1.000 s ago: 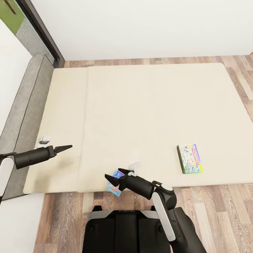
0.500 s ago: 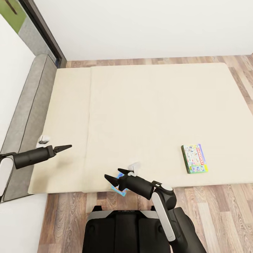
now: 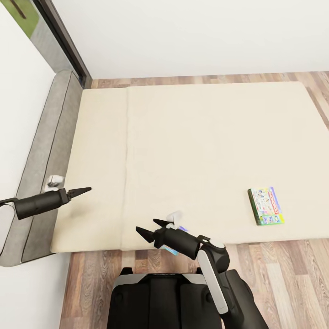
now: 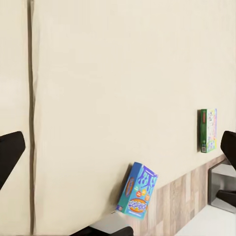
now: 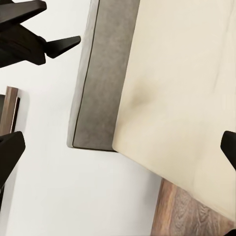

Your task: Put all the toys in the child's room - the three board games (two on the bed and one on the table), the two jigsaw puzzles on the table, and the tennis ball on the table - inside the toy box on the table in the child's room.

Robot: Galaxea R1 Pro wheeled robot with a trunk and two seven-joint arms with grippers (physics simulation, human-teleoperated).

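The bed (image 3: 205, 137) has a plain beige mattress and a grey headboard (image 3: 52, 137). A colourful Monopoly board game (image 3: 266, 206) lies flat near the mattress's front right edge and also appears in the left wrist view (image 4: 207, 130). The small blue board game (image 3: 173, 250) sits at the front edge, mostly hidden under my right forearm. The left wrist view shows this blue board game (image 4: 137, 191) tilted against the mattress edge. My right gripper (image 3: 146, 225) is open and empty just left of it. My left gripper (image 3: 87, 188) is open above the mattress's left part. The table, toy box, jigsaw puzzles and tennis ball are out of view.
Wooden floor (image 3: 283, 274) runs along the front and right of the bed. A white wall (image 3: 183, 32) stands behind it and a dark door frame (image 3: 64, 41) at the back left. My base (image 3: 160, 297) stands at the bed's front edge.
The whole view has shifted, so the bed and both games sit further right in the picture. The blue game, earlier between my right fingertips, is now beneath the right forearm. Both arms keep their pose.
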